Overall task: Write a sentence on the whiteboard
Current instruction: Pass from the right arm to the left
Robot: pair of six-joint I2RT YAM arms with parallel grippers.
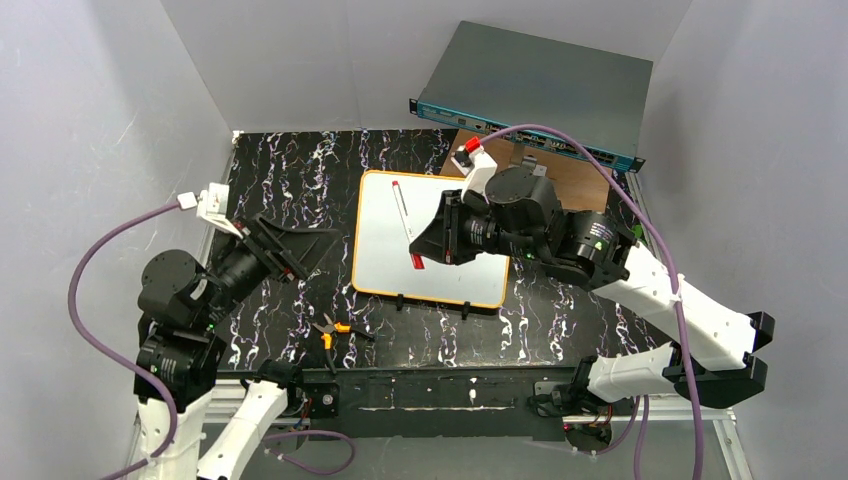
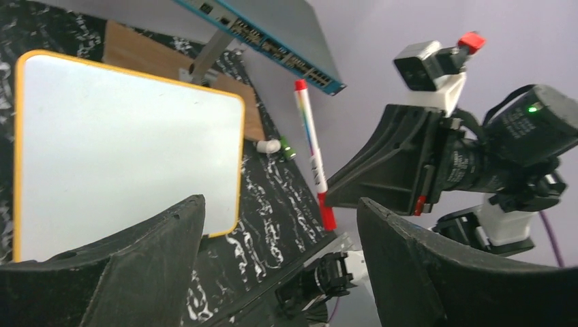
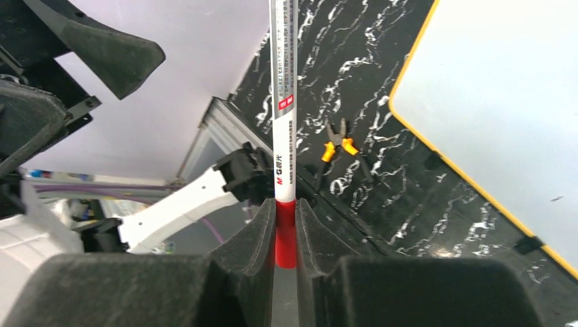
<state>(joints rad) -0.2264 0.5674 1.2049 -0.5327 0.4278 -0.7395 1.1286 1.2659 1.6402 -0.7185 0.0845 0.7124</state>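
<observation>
While the whiteboard lies flat at the centre of the black marbled surface, white face up, the right hand hangs above it with both fingers clamped on the red end of a marker. The marker's white barrel projects out over the board. The left hand hovers left of the board, jaws set wide, gripping nothing. Orange-handled pliers lie near the surface's near edge. A grey rack box sits behind the board.
</observation>
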